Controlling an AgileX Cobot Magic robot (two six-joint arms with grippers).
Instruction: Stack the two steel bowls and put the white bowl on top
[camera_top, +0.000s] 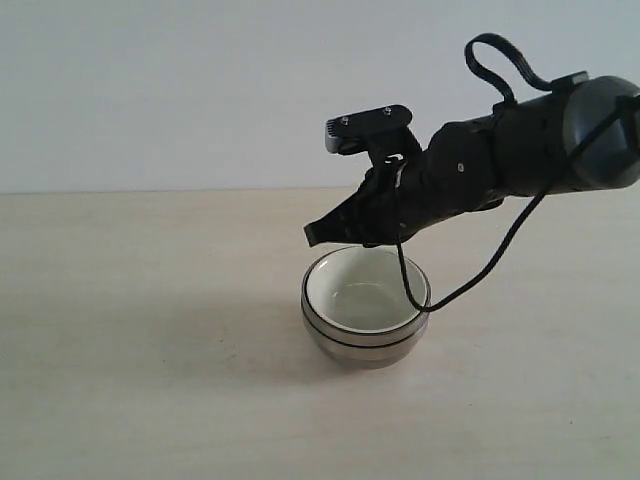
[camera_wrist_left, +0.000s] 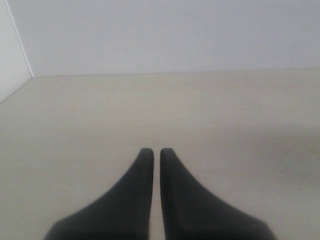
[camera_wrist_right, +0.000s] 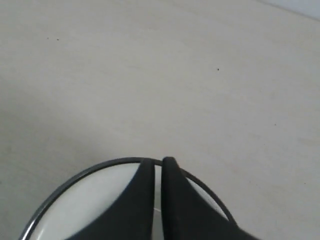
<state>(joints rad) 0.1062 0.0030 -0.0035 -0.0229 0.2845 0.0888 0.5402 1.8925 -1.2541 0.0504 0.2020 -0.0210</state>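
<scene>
Both closed and empty — left end effector (camera_wrist_left: 156, 150), right end effector (camera_top: 312, 236) over white bowl (camera_top: 345, 292) in steel bowls (camera_top: 365, 352)

This looks like a robotics lab bench. A pale wood-grain counter (camera_top: 150, 400) runs back to a blank white wall (camera_top: 150, 90) along its far edge. A side wall (camera_wrist_left: 12, 50) closes its far corner. A black robot arm (camera_top: 520, 150) trailing a loose cable (camera_top: 510, 243) reaches over it.

right tool (camera_top: 312, 236) closed, tilted downward, left tool (camera_wrist_left: 156, 151) closed
</scene>
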